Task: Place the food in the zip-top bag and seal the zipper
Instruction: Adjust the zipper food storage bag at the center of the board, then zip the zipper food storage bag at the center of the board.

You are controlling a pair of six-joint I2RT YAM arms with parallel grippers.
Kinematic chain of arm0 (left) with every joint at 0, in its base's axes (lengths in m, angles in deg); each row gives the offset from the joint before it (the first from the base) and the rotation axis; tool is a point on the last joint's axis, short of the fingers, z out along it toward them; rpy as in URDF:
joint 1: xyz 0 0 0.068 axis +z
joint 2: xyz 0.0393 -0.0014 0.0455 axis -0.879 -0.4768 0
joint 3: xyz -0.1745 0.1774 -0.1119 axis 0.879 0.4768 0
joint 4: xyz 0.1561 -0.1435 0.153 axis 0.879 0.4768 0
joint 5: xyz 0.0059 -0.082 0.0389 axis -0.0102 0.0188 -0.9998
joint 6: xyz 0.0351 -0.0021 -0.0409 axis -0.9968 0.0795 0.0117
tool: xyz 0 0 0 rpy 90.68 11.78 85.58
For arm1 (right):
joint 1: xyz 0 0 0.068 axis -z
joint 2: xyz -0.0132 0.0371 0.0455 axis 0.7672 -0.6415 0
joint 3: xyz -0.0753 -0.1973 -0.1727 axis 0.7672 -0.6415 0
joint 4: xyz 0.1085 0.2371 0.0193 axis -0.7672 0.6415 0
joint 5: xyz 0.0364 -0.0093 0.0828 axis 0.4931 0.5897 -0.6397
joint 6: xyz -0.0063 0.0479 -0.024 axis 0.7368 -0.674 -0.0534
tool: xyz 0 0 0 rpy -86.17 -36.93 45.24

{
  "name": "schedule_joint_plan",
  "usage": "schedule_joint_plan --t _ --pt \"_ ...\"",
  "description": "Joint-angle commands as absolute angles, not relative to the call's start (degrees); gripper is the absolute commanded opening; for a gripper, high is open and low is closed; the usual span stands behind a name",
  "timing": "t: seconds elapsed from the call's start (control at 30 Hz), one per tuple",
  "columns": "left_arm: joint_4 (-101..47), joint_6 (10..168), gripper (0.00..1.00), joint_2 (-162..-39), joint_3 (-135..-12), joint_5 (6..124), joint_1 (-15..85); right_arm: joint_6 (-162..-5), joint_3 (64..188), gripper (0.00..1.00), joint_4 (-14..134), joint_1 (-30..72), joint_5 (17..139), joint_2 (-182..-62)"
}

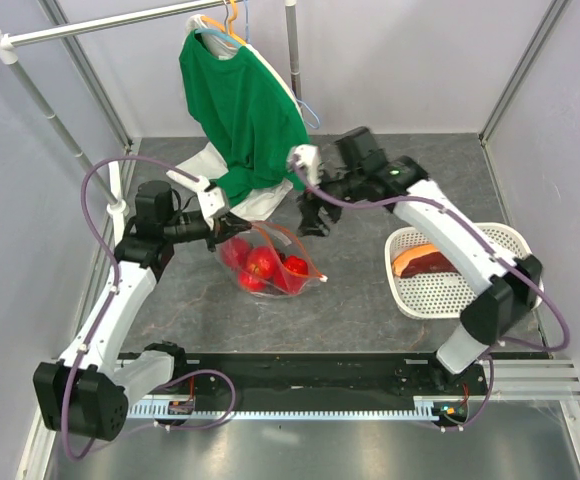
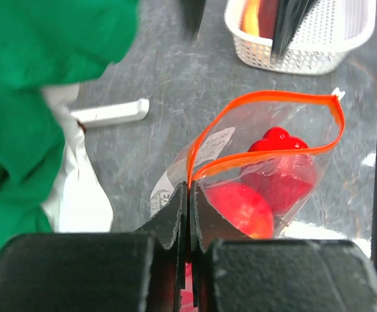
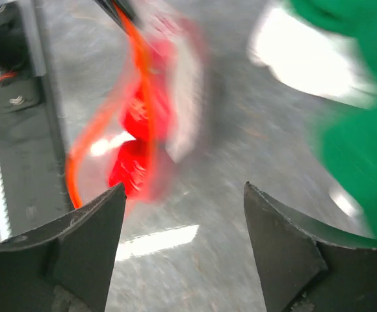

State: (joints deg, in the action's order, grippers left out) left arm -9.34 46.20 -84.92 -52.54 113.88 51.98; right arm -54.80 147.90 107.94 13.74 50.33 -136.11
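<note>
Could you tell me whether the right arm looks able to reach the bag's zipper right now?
Probably yes: the right gripper hangs open close beside the zip-top bag with nothing between them, and the left gripper pinches only one end of the zipper.

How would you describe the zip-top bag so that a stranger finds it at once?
Start at the green shirt hanging from the rail at the back. Just in front of it, the left gripper pinches the zip-top bag. It alone is clear plastic, with an orange-red rim and red food inside.
</note>
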Motion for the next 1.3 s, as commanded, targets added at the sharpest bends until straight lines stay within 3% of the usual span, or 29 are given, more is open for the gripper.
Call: schedule_joint_plan --t 0.0,0.17,0.33,0.53,0.67,0.77,1.13,1.27 --pt "-15.92 60.55 0.02 -87.40 -55.48 115.04 55.28 -55.37 139.88 0.81 100.15 22.56 49.02 -123.41" --pt "-17.15 61.98 0.02 -88.37 -55.04 115.14 56.95 -53.80 113.71 0.83 87.22 25.93 45.94 -107.15" --pt "-17.51 62.77 0.02 -88.55 -55.04 115.23 57.30 -62.46 92.26 0.92 68.50 25.76 48.39 -90.25" --pt "-17.59 62.86 0.02 -87.58 -54.69 115.84 57.39 -74.88 90.56 0.87 58.21 25.75 49.99 -96.12" --pt "-17.59 63.04 0.02 -87.58 -54.60 115.75 57.39 -81.74 85.73 0.82 43.82 25.41 46.29 -98.59" --pt "-17.86 63.30 0.02 -87.23 -54.34 116.10 57.39 -78.68 84.14 0.77 43.69 23.30 47.25 -98.94" --pt "-17.60 63.04 0.02 -85.73 -54.07 116.37 57.39 -74.71 78.25 0.74 35.79 16.97 53.32 -103.15" --pt "-16.54 62.51 0.02 -85.47 -54.16 116.72 57.39 -75.07 78.51 0.67 33.85 16.96 54.81 -106.05"
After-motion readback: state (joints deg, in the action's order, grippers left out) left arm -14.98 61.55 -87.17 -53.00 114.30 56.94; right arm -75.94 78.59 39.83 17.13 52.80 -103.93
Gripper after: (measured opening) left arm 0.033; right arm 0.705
